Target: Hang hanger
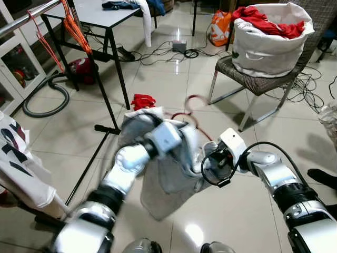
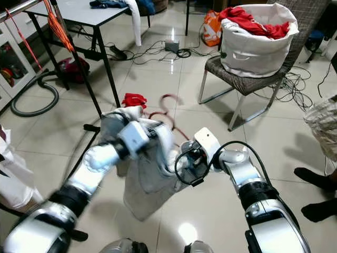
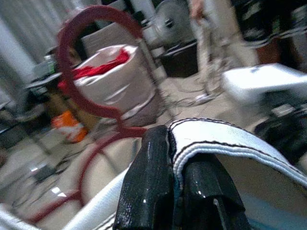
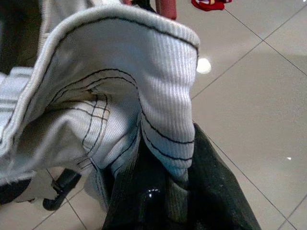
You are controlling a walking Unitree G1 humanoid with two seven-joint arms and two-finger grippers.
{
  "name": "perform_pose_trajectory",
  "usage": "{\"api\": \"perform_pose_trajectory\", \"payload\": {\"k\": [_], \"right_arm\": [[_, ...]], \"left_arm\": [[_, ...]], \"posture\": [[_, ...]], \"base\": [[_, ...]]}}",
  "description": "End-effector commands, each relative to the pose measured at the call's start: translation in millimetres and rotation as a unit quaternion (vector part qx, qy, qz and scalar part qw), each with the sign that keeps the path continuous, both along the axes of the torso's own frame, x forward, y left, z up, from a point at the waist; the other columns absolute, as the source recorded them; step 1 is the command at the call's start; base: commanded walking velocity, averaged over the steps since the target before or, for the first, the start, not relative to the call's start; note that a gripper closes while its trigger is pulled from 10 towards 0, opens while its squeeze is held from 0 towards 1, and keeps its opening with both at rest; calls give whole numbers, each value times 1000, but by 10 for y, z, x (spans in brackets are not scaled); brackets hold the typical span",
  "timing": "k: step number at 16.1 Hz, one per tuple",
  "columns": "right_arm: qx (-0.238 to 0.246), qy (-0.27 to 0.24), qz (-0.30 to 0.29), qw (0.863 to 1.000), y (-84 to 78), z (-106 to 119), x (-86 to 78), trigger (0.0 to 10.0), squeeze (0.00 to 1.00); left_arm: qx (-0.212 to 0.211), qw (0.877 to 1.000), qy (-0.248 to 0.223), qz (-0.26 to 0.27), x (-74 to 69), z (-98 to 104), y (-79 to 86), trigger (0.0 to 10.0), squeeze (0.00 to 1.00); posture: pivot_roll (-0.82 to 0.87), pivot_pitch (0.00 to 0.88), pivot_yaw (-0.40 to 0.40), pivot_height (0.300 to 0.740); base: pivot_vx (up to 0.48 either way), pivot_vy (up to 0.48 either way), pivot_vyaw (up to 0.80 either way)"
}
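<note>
Grippers, left (image 3: 178, 191) and right (image 4: 168, 191), each had fingers clamped on the white trousers' waistband, dark red hanger (image 1: 190, 108) inside; next, probably, carrying it to the rail (image 1: 29, 16).

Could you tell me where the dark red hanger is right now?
In the left eye view the hanger sits mid-frame inside the white garment, its hook poking up between the left gripper and right gripper.

Black fingers (image 3: 146, 191) pinching white waistband (image 3: 225, 139)
</note>
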State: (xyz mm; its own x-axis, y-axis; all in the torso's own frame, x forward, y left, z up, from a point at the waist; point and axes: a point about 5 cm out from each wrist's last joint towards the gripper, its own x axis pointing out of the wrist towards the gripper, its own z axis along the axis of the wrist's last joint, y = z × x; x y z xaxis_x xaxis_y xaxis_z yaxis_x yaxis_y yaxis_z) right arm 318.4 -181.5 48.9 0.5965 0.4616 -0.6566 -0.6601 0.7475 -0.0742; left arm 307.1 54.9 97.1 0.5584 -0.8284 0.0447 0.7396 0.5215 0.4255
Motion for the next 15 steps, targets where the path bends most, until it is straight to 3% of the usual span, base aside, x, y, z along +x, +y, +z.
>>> {"api": "perform_pose_trajectory", "payload": {"k": [1, 4, 6, 8, 9, 10, 13, 14, 15], "right_arm": [[12, -13, 21, 1000, 111, 64, 44, 10000, 0], [16, -15, 21, 1000, 127, 61, 41, 10000, 0], [64, -24, 2, 998, 230, 180, 125, 10000, 0], [67, -28, 11, 997, 276, 204, 131, 10000, 0], [67, -27, 15, 997, 288, 203, 125, 10000, 0], [68, -25, 17, 997, 294, 194, 115, 10000, 0], [67, -18, 17, 997, 298, 150, 81, 10000, 0], [64, -15, 17, 998, 289, 128, 65, 10000, 0], [63, -13, 16, 998, 283, 112, 51, 10000, 0]], "left_arm": [[8, 998, -21, -53, -82, 42, -180, 0, 0], [31, 997, 30, -65, -165, -160, -190, 0, 0], [71, 992, 77, -76, -266, -388, -188, 0, 0], [84, 990, 91, -62, -245, -433, -172, 0, 0], [83, 990, 98, -57, -228, -436, -164, 3569, 0], [83, 989, 113, -39, -192, -453, -127, 10000, 0], [70, 985, 154, 42, -68, -505, 50, 10000, 0], [56, 981, 174, 66, -41, -526, 108, 10000, 1000], [52, 978, 189, 78, -33, -551, 152, 10000, 1000]], "posture": [[-167, 0, 76, 740], [-169, 0, 75, 740], [-172, 0, 74, 740], [-174, 0, 73, 740], [-174, 0, 73, 740], [-172, 0, 72, 740], [-170, 0, 73, 740], [-170, 0, 73, 740], [-172, 0, 72, 740]], "base": [[0, 0, 0], [0, 0, 0], [0, 0, 0], [0, 0, 0], [0, 0, 0], [0, 0, 0], [0, 0, 0], [0, 0, 0], [0, 0, 0]]}}
